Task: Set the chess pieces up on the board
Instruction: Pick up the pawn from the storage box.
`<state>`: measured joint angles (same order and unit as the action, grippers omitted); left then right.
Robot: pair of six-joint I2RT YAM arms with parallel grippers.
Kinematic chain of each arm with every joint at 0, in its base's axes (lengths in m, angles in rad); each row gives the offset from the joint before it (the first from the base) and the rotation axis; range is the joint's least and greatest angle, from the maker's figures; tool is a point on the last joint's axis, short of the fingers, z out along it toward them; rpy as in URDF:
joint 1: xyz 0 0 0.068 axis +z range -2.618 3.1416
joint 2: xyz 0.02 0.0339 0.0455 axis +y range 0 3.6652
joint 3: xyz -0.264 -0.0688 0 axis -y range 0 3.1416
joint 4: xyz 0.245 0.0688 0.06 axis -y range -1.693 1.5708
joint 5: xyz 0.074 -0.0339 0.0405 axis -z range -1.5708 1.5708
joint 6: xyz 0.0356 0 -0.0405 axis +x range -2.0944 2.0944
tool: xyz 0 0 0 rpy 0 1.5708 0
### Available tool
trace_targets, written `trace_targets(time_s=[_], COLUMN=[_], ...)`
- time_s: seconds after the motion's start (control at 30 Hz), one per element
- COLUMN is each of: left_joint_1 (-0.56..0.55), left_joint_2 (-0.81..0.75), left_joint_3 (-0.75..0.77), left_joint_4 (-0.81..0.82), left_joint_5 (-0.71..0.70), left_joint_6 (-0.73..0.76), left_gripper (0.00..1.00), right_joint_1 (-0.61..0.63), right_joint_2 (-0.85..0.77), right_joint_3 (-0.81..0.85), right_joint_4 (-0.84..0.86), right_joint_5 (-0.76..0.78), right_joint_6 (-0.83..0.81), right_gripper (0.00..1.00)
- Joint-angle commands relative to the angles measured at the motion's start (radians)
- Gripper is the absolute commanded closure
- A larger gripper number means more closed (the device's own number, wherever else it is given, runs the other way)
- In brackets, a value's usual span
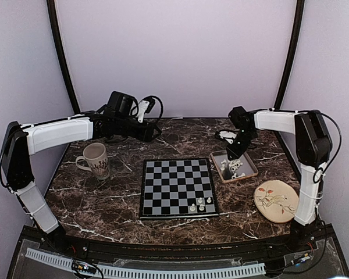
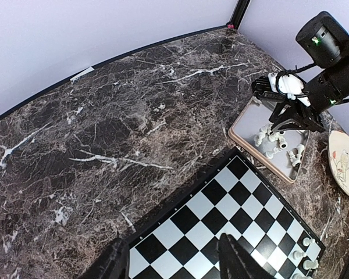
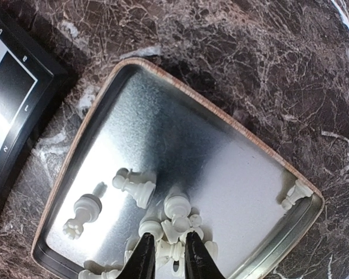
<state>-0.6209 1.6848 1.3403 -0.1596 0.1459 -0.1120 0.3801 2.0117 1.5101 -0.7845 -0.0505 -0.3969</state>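
Observation:
The board (image 1: 176, 187) lies at the table's middle, with four white chess pieces (image 1: 200, 204) standing on its near right corner. Several more chess pieces (image 3: 134, 187) lie jumbled in a small metal tray (image 3: 163, 133) right of the board. My right gripper (image 3: 167, 238) reaches down into that pile, its fingers close together on either side of one white piece (image 3: 170, 251). One more piece (image 3: 295, 193) lies alone in the tray's far corner. My left gripper (image 2: 173, 241) hovers open above the board's (image 2: 221, 215) far left corner, nothing between its fingers.
A patterned mug (image 1: 95, 160) stands left of the board. A round cream plate with a bird drawing (image 1: 275, 200) sits at the near right. The tray (image 1: 216, 156) lies close beside the board's right edge. Dark marble shows behind the board.

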Motion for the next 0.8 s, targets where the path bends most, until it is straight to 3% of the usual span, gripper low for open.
trace_targets(time_s=[0.0,0.3,0.53,0.77], left_joint_1=[0.0,0.0,0.0,0.0], left_joint_2=[-0.001,0.004,0.006,0.006], left_joint_3=[0.009,0.013,0.013,0.017], left_joint_4=[-0.017,-0.021,-0.024,-0.026], left_joint_5=[0.017,0.021,0.021,0.025], left_joint_6=[0.01,0.009,0.01,0.01], left_gripper=[0.46,0.46,0.46,0.46], right_joint_1=[-0.003,-0.012,-0.019,-0.045], right_joint_2=[0.029,0.072,0.08,0.021], right_joint_3=[0.046,0.065,0.077,0.085], right_joint_4=[0.025,0.029,0.027,0.014], right_joint_5=[0.001,0.008,-0.007,-0.087], right_joint_6=[0.022,0.026,0.028,0.046], right_gripper=[0.81,0.81,0.92,0.94])
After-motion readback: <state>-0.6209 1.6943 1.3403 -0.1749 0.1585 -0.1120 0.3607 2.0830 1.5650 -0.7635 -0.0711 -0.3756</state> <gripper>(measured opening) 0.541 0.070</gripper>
